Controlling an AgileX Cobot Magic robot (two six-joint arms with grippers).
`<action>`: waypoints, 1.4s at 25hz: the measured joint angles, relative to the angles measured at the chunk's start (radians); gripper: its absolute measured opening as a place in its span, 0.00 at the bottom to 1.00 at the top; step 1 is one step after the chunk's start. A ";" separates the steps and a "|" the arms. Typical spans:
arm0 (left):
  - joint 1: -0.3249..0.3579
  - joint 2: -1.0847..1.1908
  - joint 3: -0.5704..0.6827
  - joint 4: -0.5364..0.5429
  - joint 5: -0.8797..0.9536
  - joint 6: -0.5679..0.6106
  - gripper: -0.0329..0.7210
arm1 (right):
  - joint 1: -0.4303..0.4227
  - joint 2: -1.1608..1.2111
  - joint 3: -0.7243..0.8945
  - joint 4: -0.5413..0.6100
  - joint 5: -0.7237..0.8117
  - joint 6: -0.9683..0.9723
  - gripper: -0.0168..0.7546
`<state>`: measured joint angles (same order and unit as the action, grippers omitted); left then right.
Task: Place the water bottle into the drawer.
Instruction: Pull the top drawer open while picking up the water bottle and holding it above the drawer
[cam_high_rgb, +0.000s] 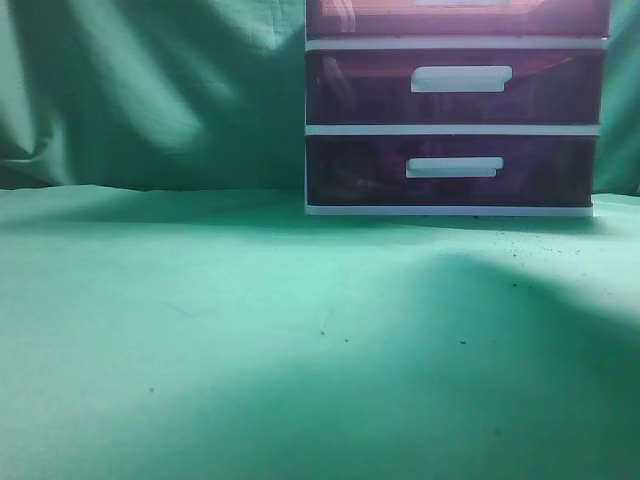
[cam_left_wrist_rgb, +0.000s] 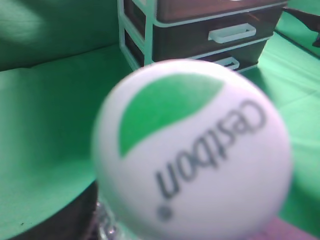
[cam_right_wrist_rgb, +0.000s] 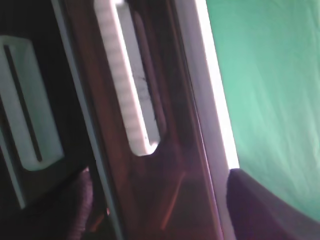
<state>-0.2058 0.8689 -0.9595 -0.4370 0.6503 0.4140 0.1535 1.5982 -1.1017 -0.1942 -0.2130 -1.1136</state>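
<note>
Bottle cap (cam_left_wrist_rgb: 192, 150), white with green leaf, fills left wrist view | left tool: grip indiscernible | right tool: state indiscernible, against drawer (cam_right_wrist_rgb: 150, 125) | drawer top of unit (cam_high_rgb: 455, 110), closed

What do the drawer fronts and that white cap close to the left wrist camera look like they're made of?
The dark purple-maroon drawer fronts look like see-through glossy plastic: light reflects off them and dim shapes show behind. Their white bar handles seem opaque moulded plastic. The round white cap with a green leaf logo is probably smooth plastic, though it is blurred.
</note>
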 joint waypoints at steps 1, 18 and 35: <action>0.000 0.000 0.004 0.000 0.001 0.000 0.44 | 0.000 0.009 0.000 -0.008 -0.012 0.001 0.71; 0.000 0.014 0.004 0.004 0.015 0.000 0.44 | 0.022 0.240 -0.189 -0.112 -0.068 0.050 0.56; 0.000 0.014 0.004 0.029 -0.036 0.000 0.44 | 0.041 0.034 0.010 -0.229 -0.024 0.015 0.15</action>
<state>-0.2058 0.8831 -0.9555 -0.4080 0.6144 0.4140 0.1942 1.6320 -1.0921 -0.4229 -0.2365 -1.0989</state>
